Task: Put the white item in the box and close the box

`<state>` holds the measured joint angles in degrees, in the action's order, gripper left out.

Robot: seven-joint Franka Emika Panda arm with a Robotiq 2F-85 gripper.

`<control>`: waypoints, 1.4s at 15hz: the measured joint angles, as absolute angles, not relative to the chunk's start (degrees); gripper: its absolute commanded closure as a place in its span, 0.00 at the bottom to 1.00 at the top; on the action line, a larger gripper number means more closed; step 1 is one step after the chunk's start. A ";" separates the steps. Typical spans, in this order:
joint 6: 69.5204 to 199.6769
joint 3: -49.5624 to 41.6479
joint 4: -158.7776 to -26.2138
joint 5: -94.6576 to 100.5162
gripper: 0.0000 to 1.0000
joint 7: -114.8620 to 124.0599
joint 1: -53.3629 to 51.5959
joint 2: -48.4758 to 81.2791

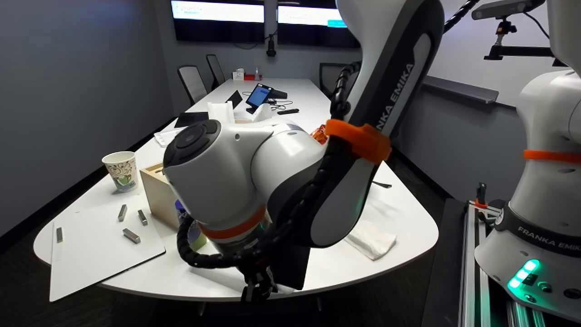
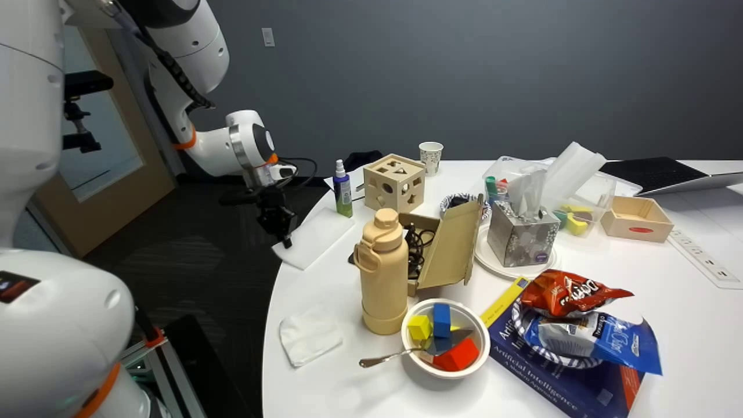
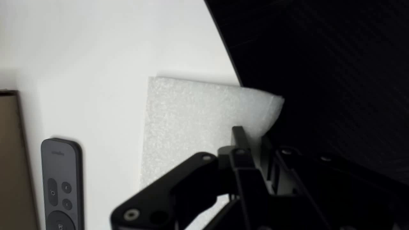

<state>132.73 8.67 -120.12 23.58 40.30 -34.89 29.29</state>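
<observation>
Right up close, the black robot gripper [image 3: 251, 133] looks to have both fingers clamped on the flat white rectangular foam-like pad [image 3: 191, 127], pinching the edge farthest from the brown cardboard box [image 2: 421, 222]. The pad lies near that box but apart from it, long axis roughly alongside, one corner pointing away from it, off the white tabletop [image 3: 96, 48]. So it's the grasp, I'd say! Next: lift, swing to the box, lower the pad onto the black cables [image 2: 414, 249] inside; the raised cardboard lid [image 2: 455, 249] comes after.
</observation>
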 measured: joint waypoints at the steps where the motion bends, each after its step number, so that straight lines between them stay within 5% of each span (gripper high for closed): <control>1: 132.40 8.69 -120.41 23.57 0.98 40.39 -34.90 28.27; 12: 114.53 9.53 -124.94 27.75 0.97 54.21 -34.81 13.29; 21: 105.33 10.14 -120.17 38.45 0.97 54.58 -29.95 17.10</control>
